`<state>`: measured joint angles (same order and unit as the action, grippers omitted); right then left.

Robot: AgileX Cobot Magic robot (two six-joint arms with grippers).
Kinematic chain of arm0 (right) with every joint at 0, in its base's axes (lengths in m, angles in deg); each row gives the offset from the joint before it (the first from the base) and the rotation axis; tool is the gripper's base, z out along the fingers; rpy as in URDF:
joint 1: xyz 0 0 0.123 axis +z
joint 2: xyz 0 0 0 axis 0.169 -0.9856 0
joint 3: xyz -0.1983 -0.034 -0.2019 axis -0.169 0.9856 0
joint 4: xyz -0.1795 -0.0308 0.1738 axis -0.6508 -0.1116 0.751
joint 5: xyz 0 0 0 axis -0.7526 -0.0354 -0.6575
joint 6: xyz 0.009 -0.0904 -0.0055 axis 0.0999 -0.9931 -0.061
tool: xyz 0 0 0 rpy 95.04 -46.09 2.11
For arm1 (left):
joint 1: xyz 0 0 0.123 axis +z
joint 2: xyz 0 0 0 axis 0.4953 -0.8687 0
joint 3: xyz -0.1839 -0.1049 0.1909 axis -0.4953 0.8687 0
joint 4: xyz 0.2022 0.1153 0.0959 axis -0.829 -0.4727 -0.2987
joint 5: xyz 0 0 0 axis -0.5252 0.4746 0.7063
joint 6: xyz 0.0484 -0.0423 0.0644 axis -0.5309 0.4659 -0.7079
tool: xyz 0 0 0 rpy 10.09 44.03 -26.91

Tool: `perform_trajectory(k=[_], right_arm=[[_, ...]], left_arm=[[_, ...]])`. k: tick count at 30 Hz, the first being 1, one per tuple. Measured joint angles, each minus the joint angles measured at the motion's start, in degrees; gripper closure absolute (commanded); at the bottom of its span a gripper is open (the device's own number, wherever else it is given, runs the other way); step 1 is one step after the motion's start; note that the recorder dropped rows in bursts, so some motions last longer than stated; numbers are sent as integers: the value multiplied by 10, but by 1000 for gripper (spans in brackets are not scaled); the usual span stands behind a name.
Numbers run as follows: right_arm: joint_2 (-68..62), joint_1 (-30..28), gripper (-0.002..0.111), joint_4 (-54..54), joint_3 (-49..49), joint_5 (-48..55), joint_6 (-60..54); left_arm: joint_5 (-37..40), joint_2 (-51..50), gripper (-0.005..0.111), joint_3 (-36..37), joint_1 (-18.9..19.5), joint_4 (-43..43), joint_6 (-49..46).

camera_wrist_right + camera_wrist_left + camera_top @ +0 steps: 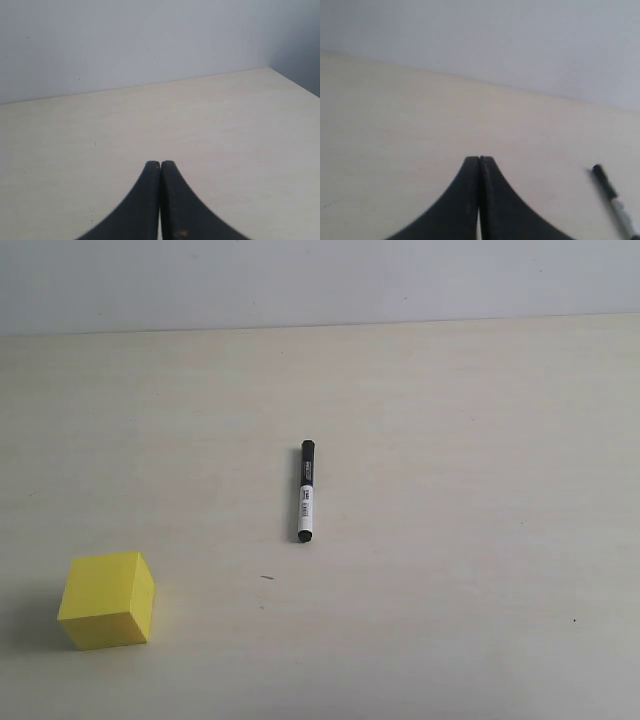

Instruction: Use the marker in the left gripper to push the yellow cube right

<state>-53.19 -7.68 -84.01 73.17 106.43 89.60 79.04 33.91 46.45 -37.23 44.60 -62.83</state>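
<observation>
The marker [305, 491] lies loose on the pale table near the middle of the exterior view, black cap toward the far wall. The left wrist view shows the same marker [614, 201] off to one side of my left gripper [479, 158], which is shut with nothing between its fingers. The yellow cube [107, 599] rests at the near left of the table, well apart from the marker. My right gripper [160, 162] is shut and empty above bare table. Neither gripper shows in the exterior view.
The pale wooden table [450, 440] ends at a grey-white wall [320, 280] at the back. In the right wrist view the table's corner [270, 68] shows by the wall. A small dark speck [267, 577] marks the tabletop between cube and marker.
</observation>
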Motion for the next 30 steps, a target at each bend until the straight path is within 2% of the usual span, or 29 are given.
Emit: perform_trajectory(k=[9,13,15,17,19,22,30], right_arm=[[0,0,108,0,0,0,0],[0,0,108,0,0,0,0],[0,0,108,0,0,0,0],[0,0,108,0,0,0,0],[0,0,108,0,0,0,0],[0,0,108,0,0,0,0],[0,0,108,0,0,0,0]], left_arm=[[-203,0,107,1,0,51,171],[-335,0,107,3,0,65,185],[-366,-13,107,-20,1,125,164],[-362,-52,107,-68,2,199,109],[-329,-118,107,-128,3,262,29],[-216,-244,107,-238,3,292,-84],[241,-655,107,-547,-3,289,-206]])
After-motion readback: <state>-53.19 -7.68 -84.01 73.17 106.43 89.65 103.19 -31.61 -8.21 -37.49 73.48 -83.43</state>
